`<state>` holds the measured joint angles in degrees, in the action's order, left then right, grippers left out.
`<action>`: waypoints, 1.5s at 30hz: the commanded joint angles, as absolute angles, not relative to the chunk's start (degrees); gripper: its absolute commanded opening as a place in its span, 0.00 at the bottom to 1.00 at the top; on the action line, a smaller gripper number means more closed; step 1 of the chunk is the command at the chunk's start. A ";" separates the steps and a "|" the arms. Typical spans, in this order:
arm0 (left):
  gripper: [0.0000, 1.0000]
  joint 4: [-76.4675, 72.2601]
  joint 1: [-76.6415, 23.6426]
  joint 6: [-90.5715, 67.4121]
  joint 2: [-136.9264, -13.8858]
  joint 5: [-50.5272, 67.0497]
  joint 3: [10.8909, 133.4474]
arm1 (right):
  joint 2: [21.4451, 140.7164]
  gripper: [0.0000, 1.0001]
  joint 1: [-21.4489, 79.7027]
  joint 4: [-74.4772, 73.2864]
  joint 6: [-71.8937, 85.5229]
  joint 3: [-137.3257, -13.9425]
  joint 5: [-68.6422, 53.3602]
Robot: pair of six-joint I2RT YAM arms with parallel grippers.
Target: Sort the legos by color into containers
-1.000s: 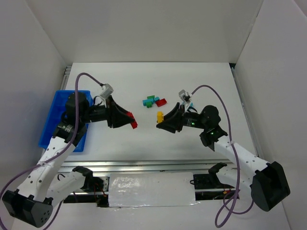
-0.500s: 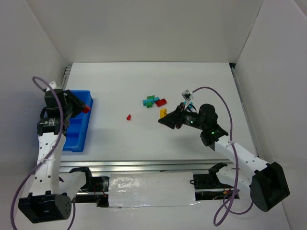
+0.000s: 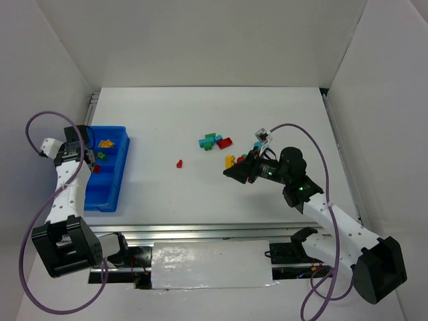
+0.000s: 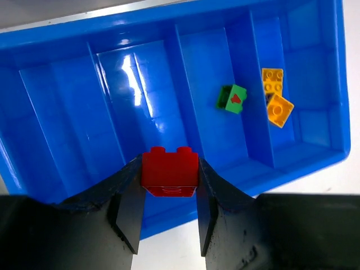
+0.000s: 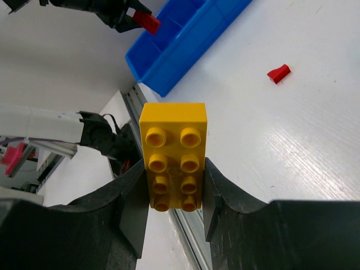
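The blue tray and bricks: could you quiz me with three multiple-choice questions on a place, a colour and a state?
1. In the tray, the green brick lies, relative to the yellow bricks: A) among them B) in the next compartment C) at the opposite end
2. The right fingers grip a held brick coloured: A) yellow B) teal C) red
3. The left fingers are: A) open, empty B) shut on a green brick C) shut on a red brick
Answers: 1B, they sit in adjoining compartments; 2A, its yellow studs face the wrist camera; 3C, it is pinched between both fingers.
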<state>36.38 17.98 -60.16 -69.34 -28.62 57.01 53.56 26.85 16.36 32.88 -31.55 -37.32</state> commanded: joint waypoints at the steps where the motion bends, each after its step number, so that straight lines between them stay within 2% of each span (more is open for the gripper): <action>1: 0.16 32.36 18.72 -65.12 -69.52 -33.66 56.17 | 51.68 0.00 27.16 11.17 28.75 -35.07 -37.79; 6: 0.38 29.79 20.65 -64.34 -73.03 -33.05 54.76 | 50.19 0.00 27.16 10.37 28.30 -34.98 -38.41; 10: 0.52 29.97 21.36 -65.39 -74.71 -31.03 53.53 | 51.15 0.00 27.16 11.16 29.00 -34.89 -38.50; 11: 0.57 29.36 21.36 -65.39 -74.88 -30.68 52.83 | 51.59 0.00 27.16 11.16 29.00 -35.07 -38.84; 12: 0.69 29.01 21.36 -65.48 -74.97 -30.33 52.65 | 51.94 0.00 27.16 11.08 29.00 -35.59 -39.11; 14: 0.85 28.74 21.44 -64.95 -75.15 -29.80 53.08 | 52.99 0.00 27.07 10.73 28.92 -36.21 -40.16; 16: 0.92 29.00 21.45 -64.43 -74.80 -29.18 54.22 | 53.35 0.00 27.16 10.55 28.83 -36.30 -40.43; 17: 0.99 29.26 21.45 -64.16 -74.45 -28.92 54.58 | 53.52 0.00 27.25 10.11 28.39 -36.56 -40.43; 21: 0.99 28.74 21.53 -61.80 -72.08 -28.04 55.90 | 54.75 0.00 27.16 10.02 28.12 -36.74 -40.60; 23: 0.99 26.21 20.92 -58.55 -68.66 -22.61 55.64 | 55.37 0.00 27.25 11.42 28.74 -36.48 -41.48; 24: 0.99 20.19 20.31 -53.49 -66.99 -19.37 54.85 | 56.33 0.00 27.16 11.86 29.00 -36.47 -42.79; 25: 1.00 17.00 19.69 -50.91 -64.01 -10.03 53.36 | 56.77 0.00 27.16 12.39 29.35 -36.56 -43.50; 27: 0.99 7.63 16.45 -44.34 -60.23 0.21 50.99 | 58.44 0.00 27.16 14.32 30.32 -37.00 -46.82; 28: 1.00 4.60 13.22 -42.82 -59.16 12.10 50.37 | 58.88 0.00 27.07 14.85 30.58 -37.35 -48.41; 29: 0.99 1.70 11.53 -40.54 -58.37 18.13 49.93 | 59.23 0.00 27.07 16.25 30.85 -37.53 -49.99; 32: 0.99 -13.58 2.49 -41.38 -55.55 39.46 46.94 | 59.15 0.00 27.16 19.15 32.16 -37.53 -55.62; 33: 0.99 -17.45 -0.15 -42.27 -54.59 42.51 45.63 | 58.37 0.00 27.16 19.77 32.69 -37.44 -56.42; 34: 0.99 -21.67 -7.05 -42.62 -54.23 44.54 45.35 | 57.84 0.00 27.16 21.52 34.35 -37.18 -57.64; 36: 1.00 -25.56 -13.76 -42.45 -53.79 48.86 44.74 | 56.35 0.00 27.25 25.12 36.90 -36.39 -59.05; 37: 0.99 -26.01 -19.80 -41.84 -53.62 49.04 44.65 | 55.90 0.00 27.33 27.40 38.57 -35.43 -60.63; 40: 0.99 -28.82 -29.49 -39.99 -53.09 47.38 43.95 | 54.76 0.00 27.95 36.19 44.55 -33.84 -62.40; 45: 0.98 -31.12 -37.87 -38.85 -56.94 45.71 46.31 | 53.44 0.00 31.64 36.04 42.63 -35.07 -62.14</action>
